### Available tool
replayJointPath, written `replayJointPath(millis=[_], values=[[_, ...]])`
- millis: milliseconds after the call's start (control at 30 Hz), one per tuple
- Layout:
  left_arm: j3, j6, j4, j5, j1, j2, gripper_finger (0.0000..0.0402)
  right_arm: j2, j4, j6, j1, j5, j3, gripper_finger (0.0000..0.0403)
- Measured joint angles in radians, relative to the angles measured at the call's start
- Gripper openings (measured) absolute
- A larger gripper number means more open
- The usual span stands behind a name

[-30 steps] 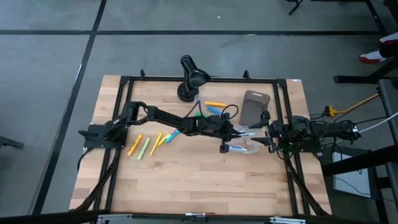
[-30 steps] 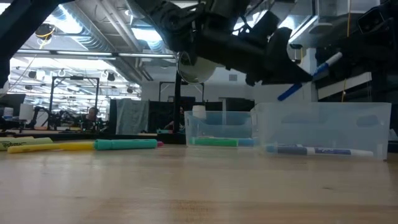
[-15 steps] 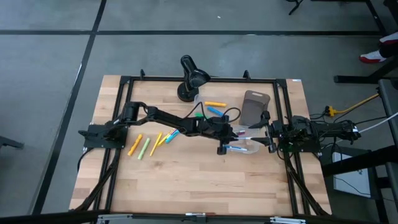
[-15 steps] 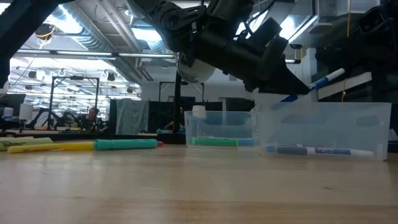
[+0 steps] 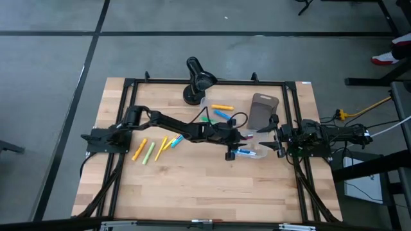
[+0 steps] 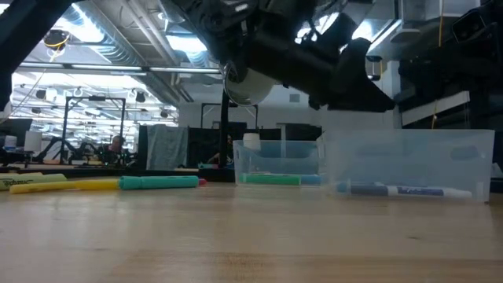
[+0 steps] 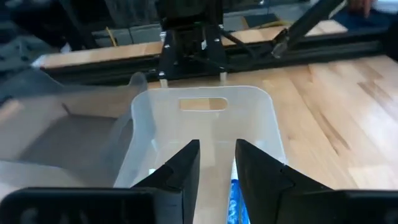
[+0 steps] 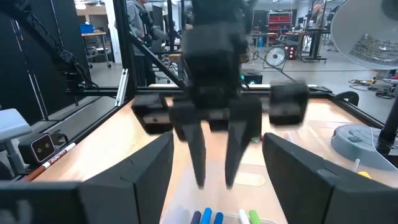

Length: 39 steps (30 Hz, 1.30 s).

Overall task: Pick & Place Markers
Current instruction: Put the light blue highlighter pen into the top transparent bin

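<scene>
Left wrist view: blue marker lies below left claw.

Two dark, slender jointed arms with looping black cables; left gripper with matte-black tapered fingers.

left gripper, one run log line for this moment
left gripper: open over clear bin | blue marker: in bin | right gripper: open, waiting beside bin

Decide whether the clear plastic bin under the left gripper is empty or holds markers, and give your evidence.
Not empty. The clear plastic bin holds a blue marker lying flat on its floor, below the left gripper, whose fingers stand apart with nothing between them.
</scene>
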<state>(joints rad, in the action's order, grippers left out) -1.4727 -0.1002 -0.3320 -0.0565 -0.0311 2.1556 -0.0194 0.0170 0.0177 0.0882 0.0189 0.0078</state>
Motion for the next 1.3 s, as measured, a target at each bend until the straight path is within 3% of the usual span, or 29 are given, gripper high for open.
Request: replayJointPath(millis=[200,367,567,800,1167,1300], values=[[-0.001,-0.044,0.164,-0.161,-0.03,-0.145,0.0104,0.0,0.0,0.0,0.0,0.0,0.0,0.0244],[-0.001,-0.015,0.394,-0.196,-0.073,-0.292,0.01,0.0,0.0,0.0,0.0,0.0,0.0,0.0244],[-0.002,0.183,0.722,-0.248,-0.151,-0.388,0.0094,0.0,0.0,0.0,0.0,0.0,0.0,0.0244],[0.004,0.461,1.125,-0.337,-0.234,-0.399,0.0091,0.0,0.0,0.0,0.0,0.0,0.0,0.0244],[0.206,0.725,1.237,-0.514,-0.274,-0.397,0.0093,0.0,0.0,0.0,0.0,0.0,0.0,0.0244],[0.27,0.788,1.231,-0.512,-0.273,-0.398,0.011,0.0,0.0,0.0,0.0,0.0,0.0,0.0244]])
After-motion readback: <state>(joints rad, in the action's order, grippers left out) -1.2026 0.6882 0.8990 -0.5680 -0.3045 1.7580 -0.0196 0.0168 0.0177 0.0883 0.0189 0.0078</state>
